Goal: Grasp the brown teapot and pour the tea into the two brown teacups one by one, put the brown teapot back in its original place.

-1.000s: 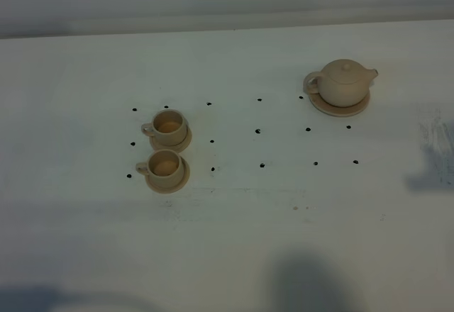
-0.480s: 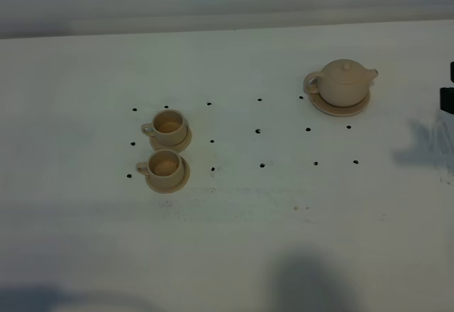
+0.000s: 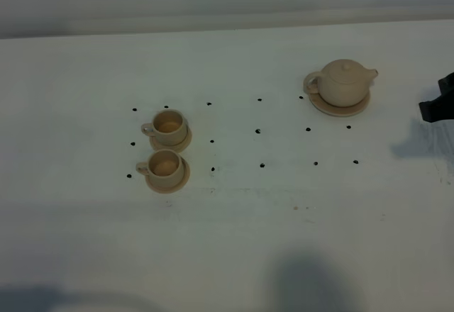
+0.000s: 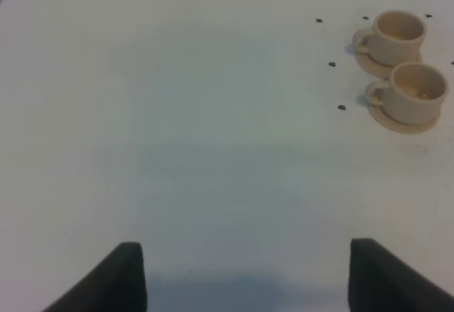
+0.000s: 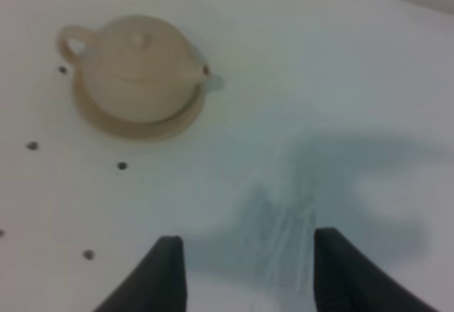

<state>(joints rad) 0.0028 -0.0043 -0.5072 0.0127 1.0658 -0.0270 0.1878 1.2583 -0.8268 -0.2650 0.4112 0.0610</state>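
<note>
The brown teapot [image 3: 344,82] sits upright on its wide saucer, the original place [image 3: 345,109], at the back right of the table. The two brown teacups [image 3: 169,125] [image 3: 164,164] stand on small saucers at the left, one behind the other. My right gripper [image 3: 437,103] enters at the right edge, apart from the teapot. In the right wrist view it [image 5: 248,276] is open and empty, with the teapot [image 5: 138,67] and saucer [image 5: 142,129] ahead. My left gripper [image 4: 245,283] is open and empty, far from the cups [image 4: 399,34] [image 4: 417,89].
The white table [image 3: 241,213] carries small black dot marks [image 3: 262,164] between the cups and the teapot. The right arm's shadow [image 3: 418,145] lies on the table near the right edge.
My right gripper has come into the exterior view at the right edge and moved left toward the teapot. Teapot and cups have not moved.
</note>
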